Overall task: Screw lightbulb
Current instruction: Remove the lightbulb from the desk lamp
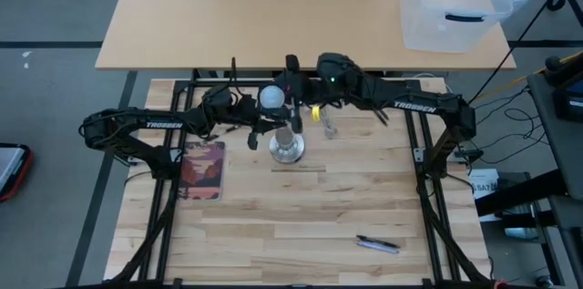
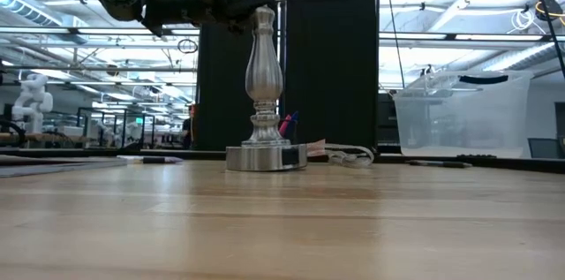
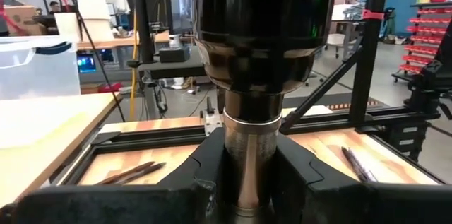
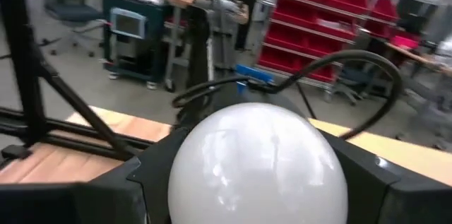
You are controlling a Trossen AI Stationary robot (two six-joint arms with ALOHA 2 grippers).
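A silvery socket stand [image 2: 264,77] rests upright on its round disc foot [image 1: 285,149] at the middle of the wooden table. My left gripper [image 1: 271,129] reaches in from the left and is shut on the stand's upper post, just under the dark socket cup [image 3: 254,33]. The frosted white lightbulb [image 1: 271,98] is up at the stand's top, with my right gripper [image 1: 286,90] shut on its globe from the right. Whether the bulb's base sits in the socket is hidden. The low view cuts the bulb off at its upper edge. My left gripper pinches the stand's narrow post [image 3: 247,155] between its two fingers [image 3: 185,181], right below the socket cup. The fingers come in level from the table's left and lie across the post. The stand stays upright on its foot. My right gripper holds the lightbulb's round globe [image 4: 258,160] between its two fingers [image 4: 145,178], one on each side. It comes in about level from the table's right. The bulb's screw base is hidden behind the globe.
A flat reddish book [image 1: 202,169] lies left of the stand. A pen lies near the front right. A clear plastic bin [image 1: 451,6] stands on the far desk.
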